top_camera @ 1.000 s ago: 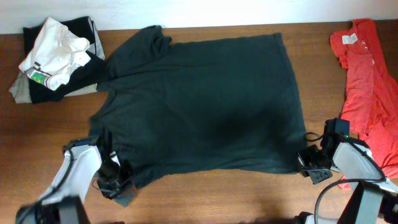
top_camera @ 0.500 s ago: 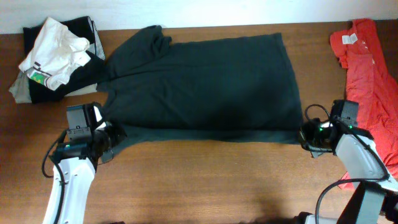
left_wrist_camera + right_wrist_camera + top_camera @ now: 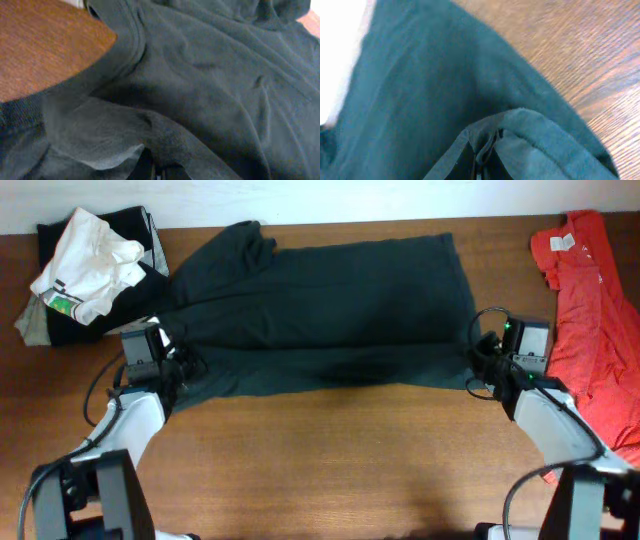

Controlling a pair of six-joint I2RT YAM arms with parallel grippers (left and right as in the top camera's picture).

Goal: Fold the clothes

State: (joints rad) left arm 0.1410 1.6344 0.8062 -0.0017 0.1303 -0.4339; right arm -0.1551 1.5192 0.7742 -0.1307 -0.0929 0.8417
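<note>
Tension wants to be even across the fold. Left gripper (image 3: 182, 370) is pinched tight on the near sleeve and right gripper (image 3: 478, 363) on the near hem corner of the black soft-cloth T-shirt (image 3: 330, 305), whose body lies spread ahead of both. Carry sleeve and corner forward level, then lay the hem square before letting go.

I see a brown wooden desk (image 3: 330, 470), black T-shirt (image 3: 330, 310) spread across its middle, near edge doubled back, red-orange T-shirt (image 3: 590, 300) at its right end, heap of white and dark garments (image 3: 90, 270) far left.
</note>
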